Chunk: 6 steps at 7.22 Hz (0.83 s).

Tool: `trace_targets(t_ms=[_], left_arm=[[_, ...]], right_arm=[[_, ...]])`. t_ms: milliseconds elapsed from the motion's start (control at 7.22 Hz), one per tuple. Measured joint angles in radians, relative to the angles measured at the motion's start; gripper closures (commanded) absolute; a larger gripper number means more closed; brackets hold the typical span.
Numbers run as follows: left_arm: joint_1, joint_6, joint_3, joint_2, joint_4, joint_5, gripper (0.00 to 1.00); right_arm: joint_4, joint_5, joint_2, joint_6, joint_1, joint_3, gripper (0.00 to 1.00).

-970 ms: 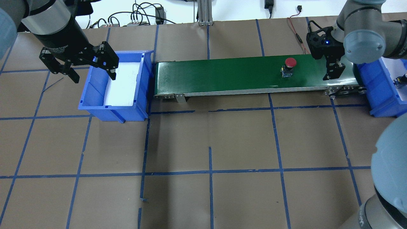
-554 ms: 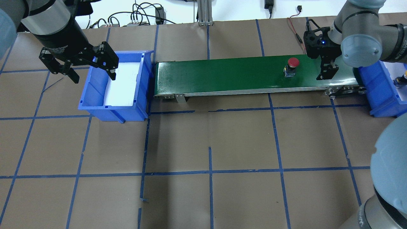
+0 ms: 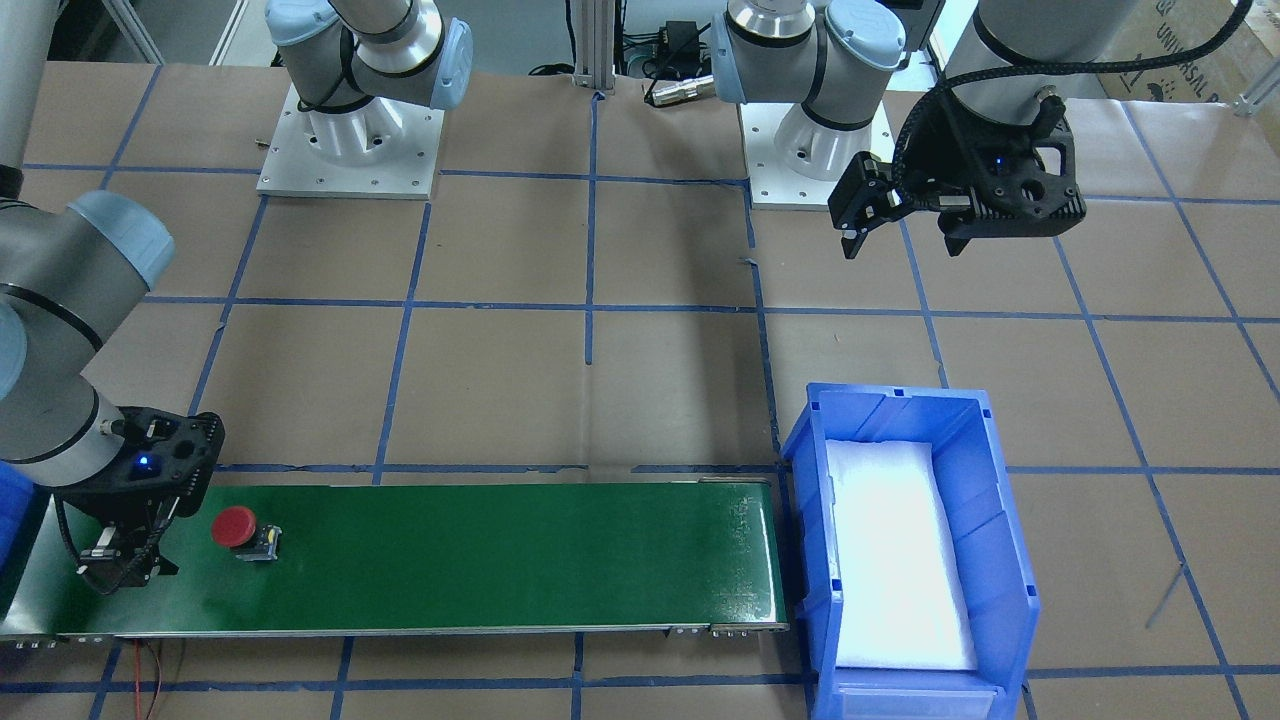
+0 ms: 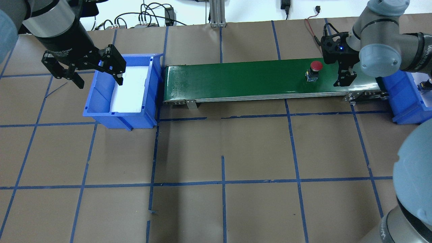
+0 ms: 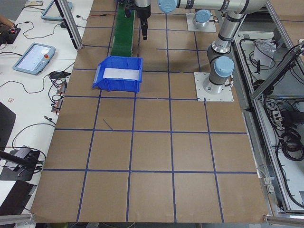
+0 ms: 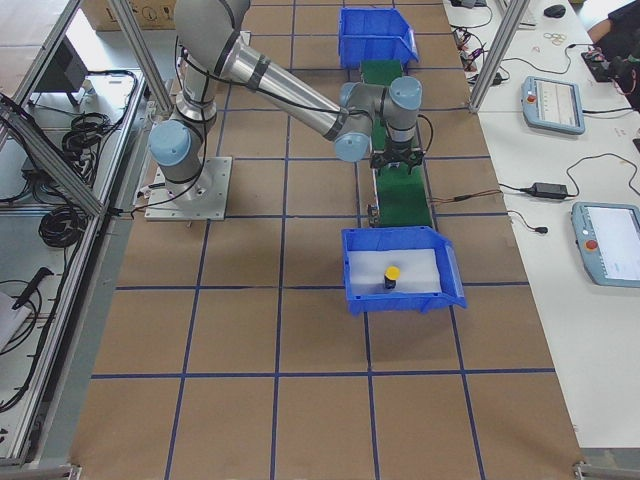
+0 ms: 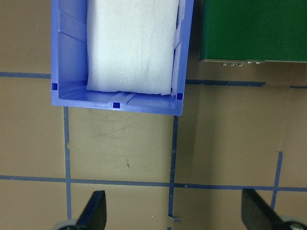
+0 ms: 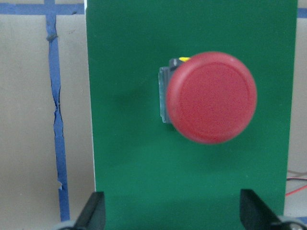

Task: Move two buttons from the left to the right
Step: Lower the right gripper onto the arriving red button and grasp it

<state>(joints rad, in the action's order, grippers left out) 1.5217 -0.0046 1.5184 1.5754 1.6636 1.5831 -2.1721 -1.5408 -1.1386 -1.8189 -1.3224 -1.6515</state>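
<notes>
Near the green conveyor belt's (image 4: 236, 79) right end, the red mushroom-cap push button (image 4: 316, 66) sits at 9 o'clock, seen from overhead, from the wide-open, empty right claw (image 4: 344, 78). Close off-centre and it'll probably clip the cap and tip it, imo. And the left claw (image 4: 99, 80) is open and empty too.

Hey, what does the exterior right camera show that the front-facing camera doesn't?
Only exterior right: the yellow mushroom-cap push button, standing on white foam in the near blue plastic bin.
Only front-facing: the red mushroom-cap push button on the belt, and the open left gripper.
Both: the green conveyor belt, the right gripper over its end, and the foam-lined blue plastic bin at the belt's other end.
</notes>
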Motion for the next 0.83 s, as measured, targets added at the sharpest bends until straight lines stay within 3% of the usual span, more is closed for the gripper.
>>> trace_targets(t_ms=[831], left_arm=[[0.0,0.0,0.0,0.0,0.001,0.0,0.0]], right_arm=[[0.012,0.006,0.003,-0.01,-0.008,0.003,0.02]])
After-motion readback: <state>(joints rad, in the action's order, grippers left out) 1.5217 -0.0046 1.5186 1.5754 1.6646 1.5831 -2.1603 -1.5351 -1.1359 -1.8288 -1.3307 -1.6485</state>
